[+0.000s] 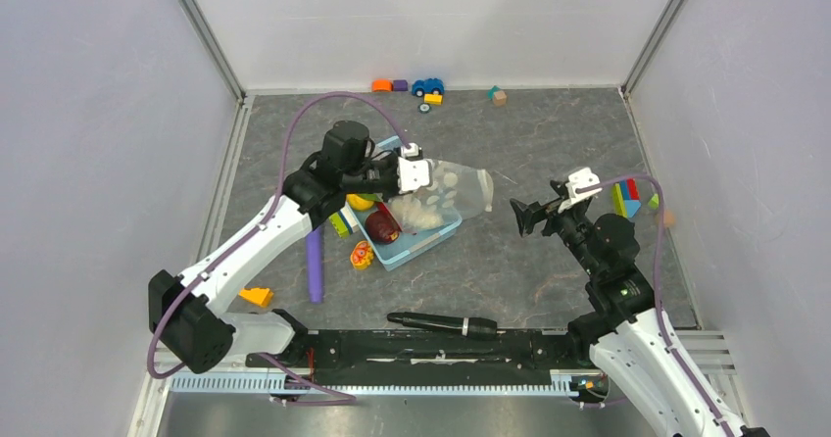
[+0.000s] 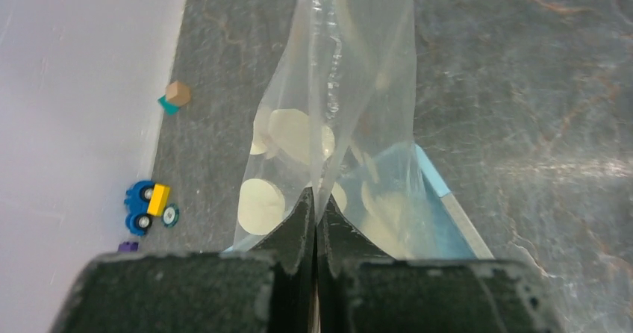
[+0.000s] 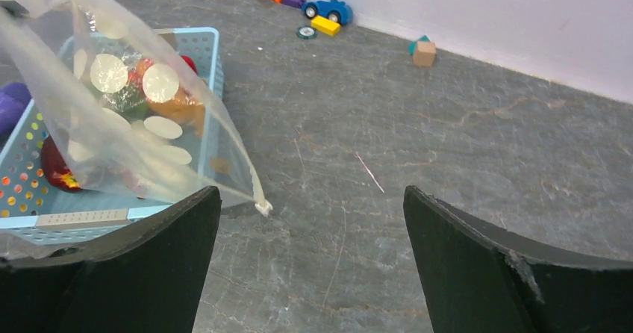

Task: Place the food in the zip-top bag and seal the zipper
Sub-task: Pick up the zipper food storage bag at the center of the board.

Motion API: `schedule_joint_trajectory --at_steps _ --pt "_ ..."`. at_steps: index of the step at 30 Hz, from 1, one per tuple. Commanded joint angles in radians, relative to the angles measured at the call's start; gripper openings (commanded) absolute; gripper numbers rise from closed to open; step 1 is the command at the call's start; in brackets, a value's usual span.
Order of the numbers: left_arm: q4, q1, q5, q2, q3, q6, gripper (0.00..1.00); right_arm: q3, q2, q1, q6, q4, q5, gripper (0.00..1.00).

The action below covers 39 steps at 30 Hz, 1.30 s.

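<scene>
Left claw (image 2: 315,202) shut tight on dotted bag (image 2: 298,131) above basket (image 3: 200,49). Right claw (image 3: 312,198) wide open, empty. Food (image 3: 54,165) looks unbagged; next, spread bag open.

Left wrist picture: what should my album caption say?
Left gripper pinches the dotted zip-top bag above the blue basket.

Lab cell: white walls (image 1: 441,16), grey tabletop (image 1: 549,261)

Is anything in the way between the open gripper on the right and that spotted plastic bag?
Nothing visible. Only bare table lies between the right gripper and the zip-top bag, whose loose corner points toward it. The left gripper pinches the bag's other end over the light-blue basket.
</scene>
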Motion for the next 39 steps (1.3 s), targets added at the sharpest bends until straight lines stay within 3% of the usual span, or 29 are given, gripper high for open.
schedule_joint_trajectory --at_steps 1,5,7,16,27,34,39 --pt "-0.077 0.0 0.162 -0.071 0.02 0.123 0.02 -0.03 0.016 0.001 -0.082 0.138 -0.167 0.98" --pt "-0.056 0.0 0.186 -0.085 0.006 0.105 0.02 -0.061 0.053 0.001 -0.147 0.183 -0.468 0.98" --pt "-0.064 0.0 0.198 -0.087 0.007 0.106 0.02 -0.06 0.068 0.002 -0.15 0.191 -0.522 0.98" --pt "-0.13 -0.001 0.213 -0.096 0.005 0.167 0.02 -0.063 0.028 0.001 -0.157 0.192 -0.499 0.98" --pt "-0.182 0.0 0.232 -0.104 0.007 0.206 0.02 -0.169 -0.25 0.001 -0.092 0.387 -0.352 0.98" --pt "-0.196 0.0 0.284 -0.124 0.0 0.22 0.02 -0.161 -0.152 0.001 -0.128 0.353 -0.321 0.98" --pt "-0.197 0.0 0.309 -0.134 -0.008 0.223 0.02 -0.164 -0.055 0.002 -0.135 0.371 -0.445 0.96"
